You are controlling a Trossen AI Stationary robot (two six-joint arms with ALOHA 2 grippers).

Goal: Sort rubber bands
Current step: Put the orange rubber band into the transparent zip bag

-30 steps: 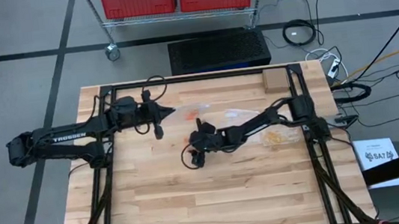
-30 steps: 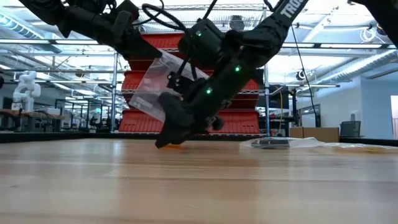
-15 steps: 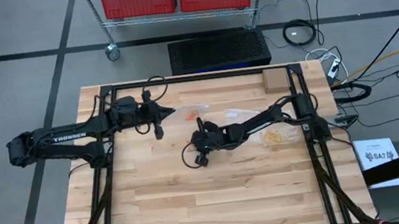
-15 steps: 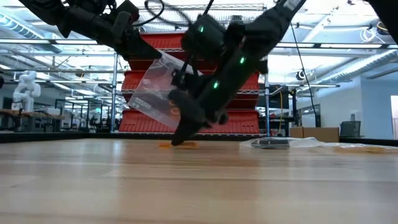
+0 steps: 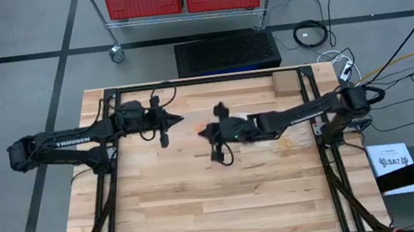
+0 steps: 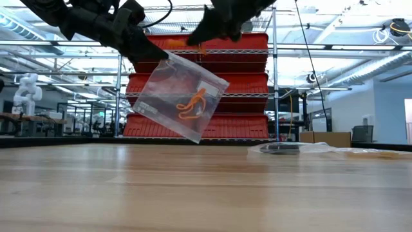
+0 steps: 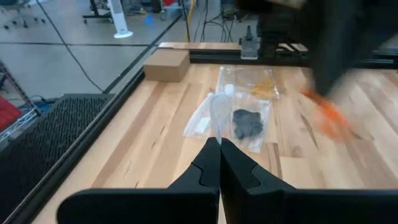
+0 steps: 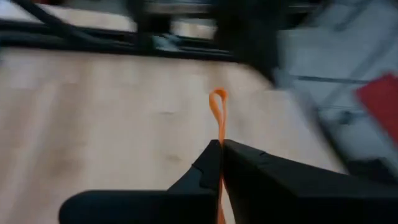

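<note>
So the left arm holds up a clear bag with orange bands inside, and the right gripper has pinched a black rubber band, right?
Not black. The right wrist view shows the right gripper shut on an orange rubber band. The left gripper does hold up the clear bag with orange bands inside.

even, bright overhead light on the desk point(image 5: 201, 202), shadows soft. low view backlit by ceiling strips, arms near silhouette. right wrist view heavily motion-blurred, only the orange band point(image 8: 217, 109) fairly crisp. left wrist view sharp near, far arm smeared.
</note>
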